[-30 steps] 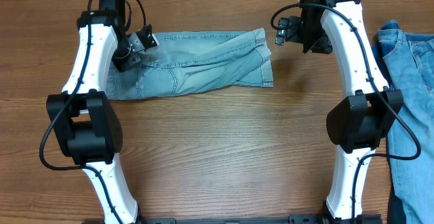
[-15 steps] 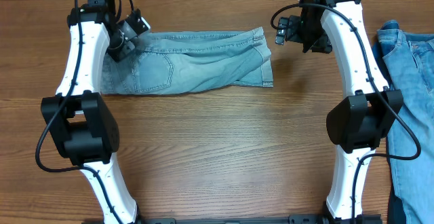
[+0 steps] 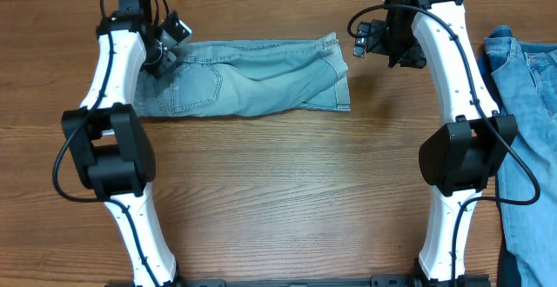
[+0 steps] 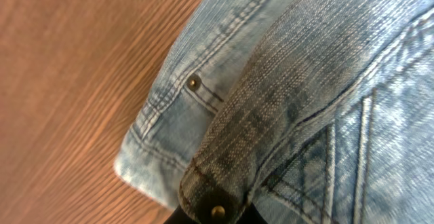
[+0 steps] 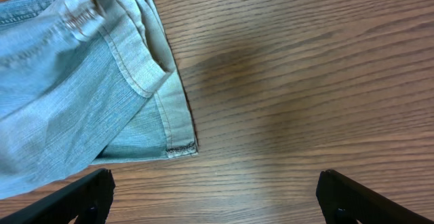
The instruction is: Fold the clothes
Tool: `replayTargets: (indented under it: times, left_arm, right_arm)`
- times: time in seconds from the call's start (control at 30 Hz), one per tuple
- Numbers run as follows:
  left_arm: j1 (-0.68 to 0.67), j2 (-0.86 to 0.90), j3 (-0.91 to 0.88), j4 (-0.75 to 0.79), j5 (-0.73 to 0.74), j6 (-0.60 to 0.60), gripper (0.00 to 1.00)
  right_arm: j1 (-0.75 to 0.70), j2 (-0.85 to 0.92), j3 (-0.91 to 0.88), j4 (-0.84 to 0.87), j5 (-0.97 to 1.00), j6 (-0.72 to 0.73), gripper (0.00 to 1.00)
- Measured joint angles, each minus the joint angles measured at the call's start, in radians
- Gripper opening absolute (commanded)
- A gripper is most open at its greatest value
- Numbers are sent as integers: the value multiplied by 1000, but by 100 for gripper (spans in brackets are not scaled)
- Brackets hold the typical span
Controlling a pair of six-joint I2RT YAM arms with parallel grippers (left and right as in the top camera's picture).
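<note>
The pale denim shorts [image 3: 252,76] lie stretched along the far edge of the table [image 3: 287,200], waistband [image 3: 164,71] toward the far-left corner and hem [image 3: 341,74] pointing right. A second ago the waist end sat bunched and doubled over nearer the middle. It is now drawn out toward the far-left corner, and the back pocket [image 3: 196,87] lies flat and plainly outlined. Creases are left only along the leg on the far side.

The left gripper [image 3: 161,56] does this work. Its fingers are clamped narrow on the waistband corner, and the left wrist view shows a fold of band pinched at the bottom of the picture with a rivet [image 4: 194,83] just beside it. Over the last second it has carried that corner away from the middle and toward the far edge.

The right gripper [image 3: 361,42] has not moved. It hangs just beyond the hem end with its fingers [image 5: 352,197] spread wide, holding nothing and clear of the cloth.

I judge this to be flattening rather than folding. The shorts are being laid out straight, and they are already folded in half, one leg over the other. A pile of deeper-blue denim [image 3: 526,104] lies at the right edge, well apart.
</note>
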Motion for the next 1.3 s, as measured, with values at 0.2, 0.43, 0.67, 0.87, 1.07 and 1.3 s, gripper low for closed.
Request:
replayTargets:
  times: [0.2, 0.43, 0.67, 0.87, 1.07, 1.3]
  left_arm:
    - [2, 41, 0, 48, -37, -80, 24]
    - [5, 41, 2, 145, -117, -157, 93]
    - [-17, 31, 217, -29, -306, -449, 57]
    - [-77, -98, 288, -326, -91, -724, 14]
    - [-76, -99, 170, -396, 15, -895, 15]
    - [-42, -97, -75, -148, 22, -945, 17]
  right_arm:
    - [0, 0, 0, 0, 0, 0, 100]
    - [0, 0, 0, 1, 0, 0, 100]
    - [0, 0, 0, 12, 0, 0, 100]
    - [4, 0, 0, 17, -68, -113, 100]
    - [19, 0, -39, 64, -119, -156, 100]
    - [52, 1, -274, 299, -183, -212, 100]
